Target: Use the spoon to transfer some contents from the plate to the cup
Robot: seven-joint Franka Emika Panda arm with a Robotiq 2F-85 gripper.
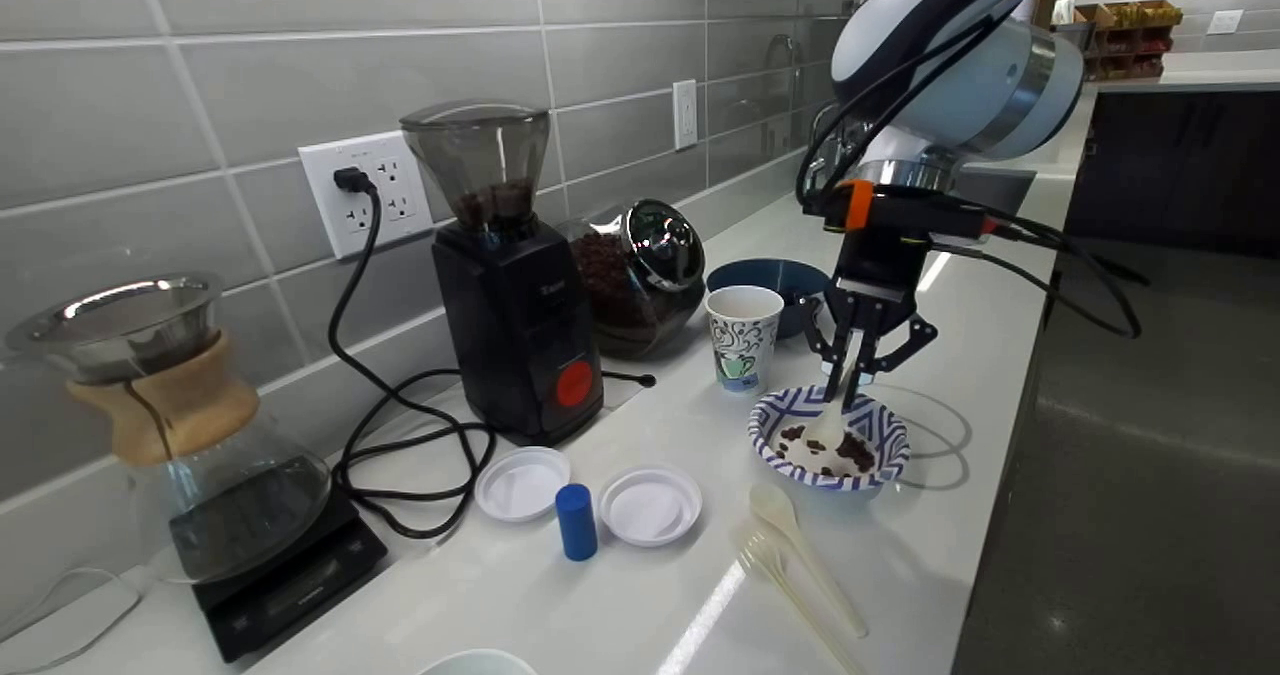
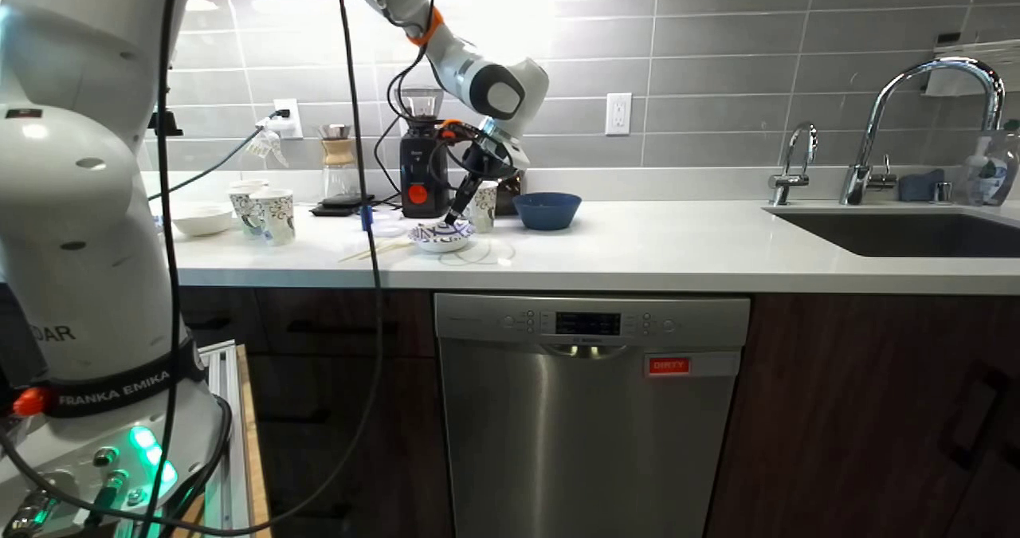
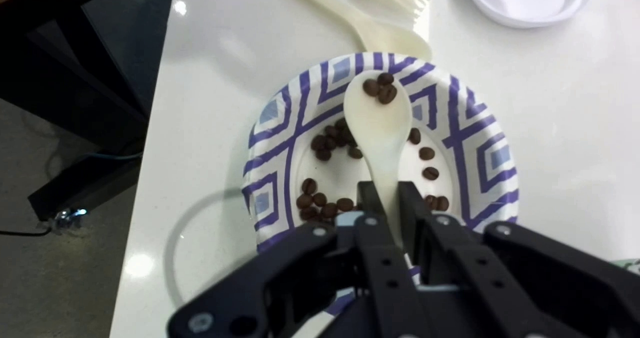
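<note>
I stand in a kitchen, though I cannot tell whether it belongs to a home or an office. Along the white worktop (image 2: 677,239) in an exterior view, a sink (image 2: 900,237) lies to the right, with a tall curved tap (image 2: 856,183) at its far edge. Below, nearer the middle, a dishwasher (image 2: 590,418) with a red "DIRTY" label (image 2: 668,366) sits between dark wooden cabinets (image 2: 845,394). A grey tiled wall (image 2: 717,44) rises behind. Toward the left in an exterior view, I see a glass coffee maker (image 1: 180,405) and a coffee grinder (image 1: 520,325).
</note>
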